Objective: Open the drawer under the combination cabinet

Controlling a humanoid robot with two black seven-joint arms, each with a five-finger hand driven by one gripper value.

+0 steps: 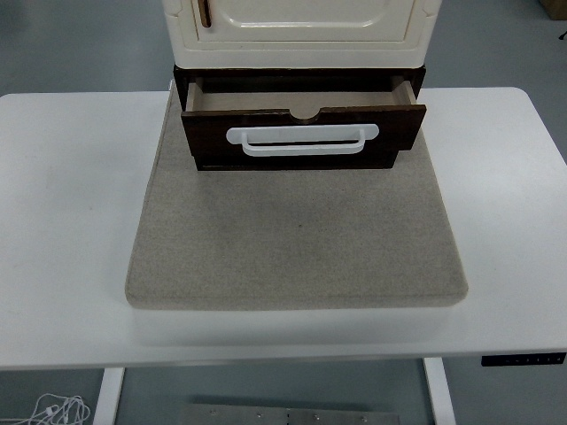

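Item one: the drawer (303,133), dark brown wood. We find it at the far middle of the white table (62,221), pulled partway out of the dark base under the cream combination cabinet (297,31). Its long axis runs left to right across our view; its front panel faces the table's near edge. The front sits slightly askew, the left end reaching a little nearer to us than the right. A shallow half-round notch is cut in the middle of the panel's top edge. Behind the panel we see a strip of the pale drawer interior, open to view; what, if anything, lies inside we cannot tell.

Item two: the white handle (302,140), a flat bar fixed across the panel's front, parallel to the drawer's long axis.

Item three: the grey felt mat (297,239), square, lying on the table beneath cabinet and drawer and spreading toward the near edge.

Item four: the hands. Neither shows in our view, so we cannot tell whether their fingers are spread or pressed together, nor give the drawer's place relative to them. Nothing touches the handle.
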